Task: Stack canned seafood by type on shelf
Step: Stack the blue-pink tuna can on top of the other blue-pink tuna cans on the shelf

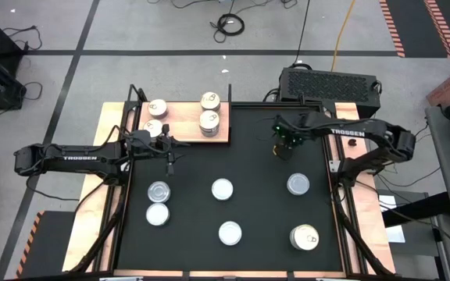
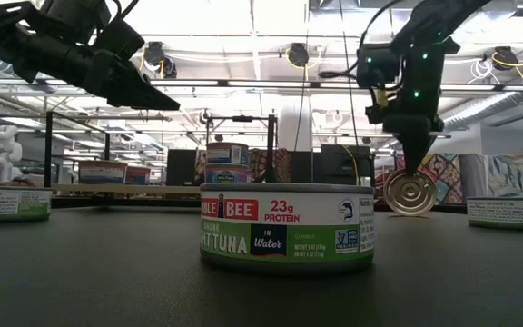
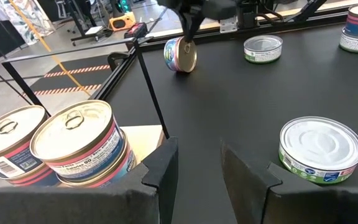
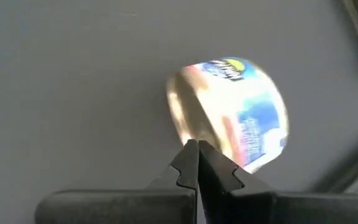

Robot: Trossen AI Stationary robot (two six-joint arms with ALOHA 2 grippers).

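The wooden shelf (image 1: 184,133) lies at the mat's far left corner and bears several tins, among them two gold-lidded ones (image 3: 79,146). More tins lie flat on the black mat (image 1: 264,211). One tin (image 2: 409,193) stands on its edge on the mat near the far right. My right gripper (image 2: 413,166) is shut right above it and also shows in the high view (image 1: 286,146). My left gripper (image 1: 170,162) is open and empty, above the mat just off the shelf's near edge. My right gripper's shut fingertips (image 4: 197,152) meet the upended tin at its uppermost rim (image 2: 411,174), coming from above and pointing down. The tin stands on its edge on the mat, one flat face toward the near side. Whether the rim is caught between the fingers, I cannot tell.
Flat tins on the mat: two at the left (image 1: 158,201), two in the middle (image 1: 223,188), three at the right (image 1: 298,183), two of them stacked. A green-labelled tuna tin (image 2: 287,227) fills the low view's foreground. A black box (image 1: 330,82) stands beyond the far edge.
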